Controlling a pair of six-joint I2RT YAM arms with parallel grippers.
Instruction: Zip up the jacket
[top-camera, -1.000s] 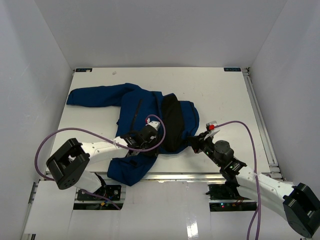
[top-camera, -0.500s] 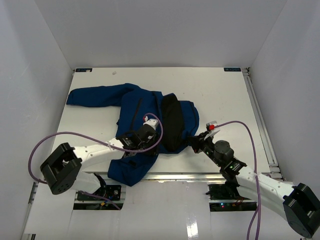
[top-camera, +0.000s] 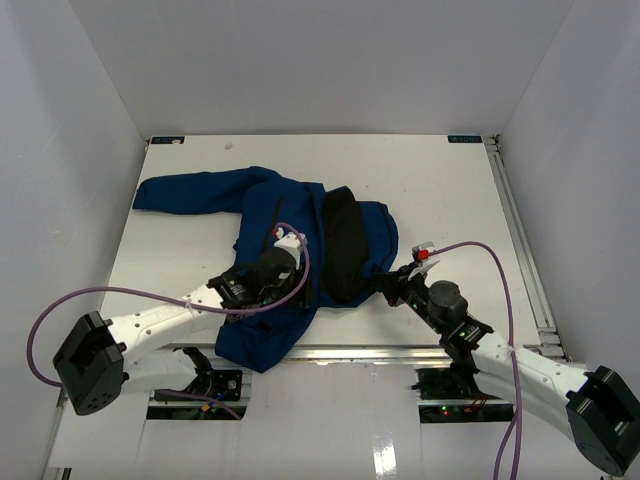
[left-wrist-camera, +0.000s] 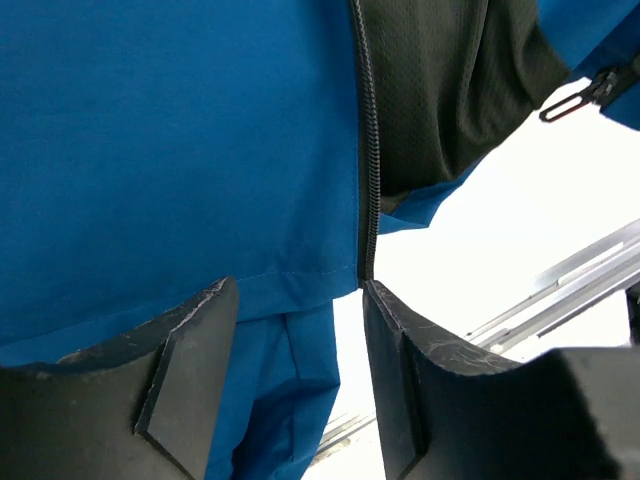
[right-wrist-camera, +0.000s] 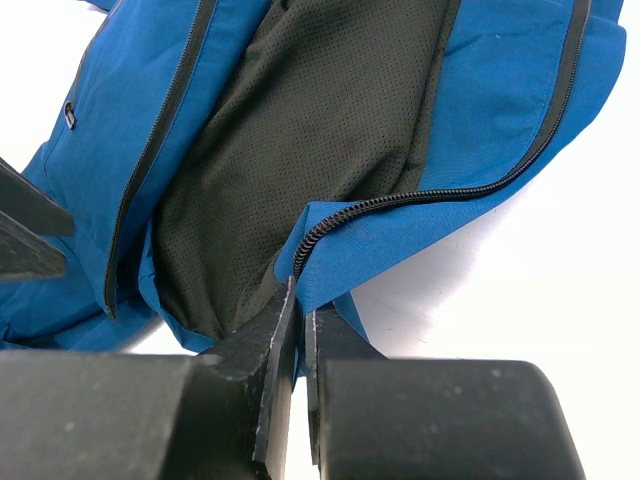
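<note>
The royal-blue jacket (top-camera: 265, 215) lies on the white table, front open, black lining (top-camera: 345, 245) showing. My left gripper (top-camera: 288, 243) is open and hovers over the left front panel; in the left wrist view (left-wrist-camera: 300, 300) the hem and the bottom end of a zipper track (left-wrist-camera: 370, 150) lie between the fingers, apart from them. My right gripper (top-camera: 395, 283) is shut on the jacket's lower right front corner; in the right wrist view (right-wrist-camera: 303, 300) blue fabric is pinched just beside the zipper teeth (right-wrist-camera: 400, 198). A zipper pull (left-wrist-camera: 575, 100) hangs at the upper right of the left wrist view.
The table's near edge with a metal rail (top-camera: 380, 352) lies just under the jacket hem. One sleeve (top-camera: 190, 190) stretches to the far left. Purple cables (top-camera: 480, 250) loop off both arms. White walls enclose the table.
</note>
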